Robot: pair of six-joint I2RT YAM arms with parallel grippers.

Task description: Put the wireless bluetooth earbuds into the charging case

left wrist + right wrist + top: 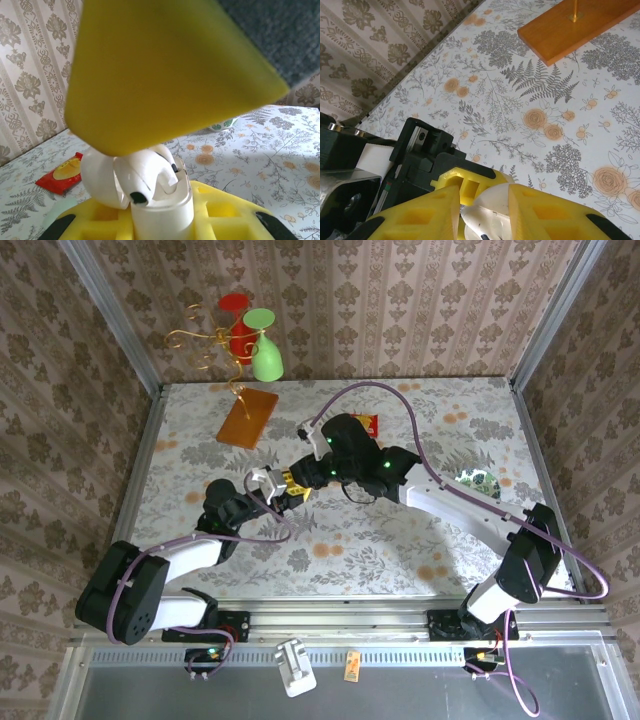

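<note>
**Yellow finger pad [170, 75] at lens — station status**

Blurred, wedge-shaped, spread across upper part of left wrist view, close above the work.

**Task item**
- Charging case [167, 212]: white, upright, directly beneath the pad, lid [100, 175] swung open to the left.
- Earbud [150, 172]: white with dark tip, lodged in open mouth of case, upper part standing proud of the rim. Fully seated or not: cannot tell.

**End effectors**
- Left gripper [281, 486]: pressed in on charging case, yellow fingers against both sides of its body.
- Right gripper [485, 212]: yellow fingers narrowly apart, glossy white piece between them. Pinched or merely flanked — cannot tell.
- Both grippers tip to tip at mid-table in top view, raised off the surface.

**Surroundings**
- Table [400, 540]: floral covering.
- Red packet [62, 172]: flat on table, left of case in left wrist view, well apart.
- Wooden base [570, 25]: flat on table, toward far side, carrying gold wire stand [205, 340].
- Red cup [238, 318] and green cup [266, 352]: hung on the stand, side by side, green one inverted.
</note>
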